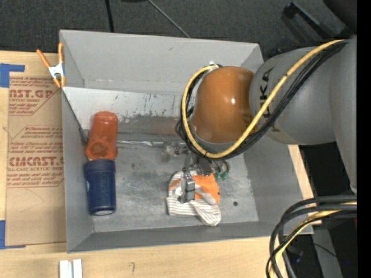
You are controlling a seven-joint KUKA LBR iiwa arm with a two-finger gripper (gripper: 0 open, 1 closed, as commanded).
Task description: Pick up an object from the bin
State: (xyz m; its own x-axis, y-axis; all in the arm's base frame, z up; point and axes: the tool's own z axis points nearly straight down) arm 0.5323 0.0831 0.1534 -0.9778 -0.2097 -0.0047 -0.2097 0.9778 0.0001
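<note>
The pincer (188,189) is down low in the near right part of the bin (156,59). It sits right on top of a crumpled bundle (200,204) of white striped fabric with a bright orange patch. The dark tip of the pincer presses into the left side of the bundle, touching it. Whether the pincer is wide, narrow or closed on the bundle cannot be told, because the wrist above hides it. No writing can be read on the bundle. A small green bit (222,175) shows just to the right of the wrist, by the bundle's far edge.

Above the pincer is the round orange cover (223,106) on the wrist, with a yellow and black cable (186,100) looped around it. To the right is the grey arm (307,91), which carries black letters partly crossed by the cable; they look like "KA".

Well apart, along the left wall, two cylinders lie end to end and look to be touching. The orange cylinder (102,135) is farther and the dark blue cylinder (100,187) is nearer. No label is legible on either.
</note>
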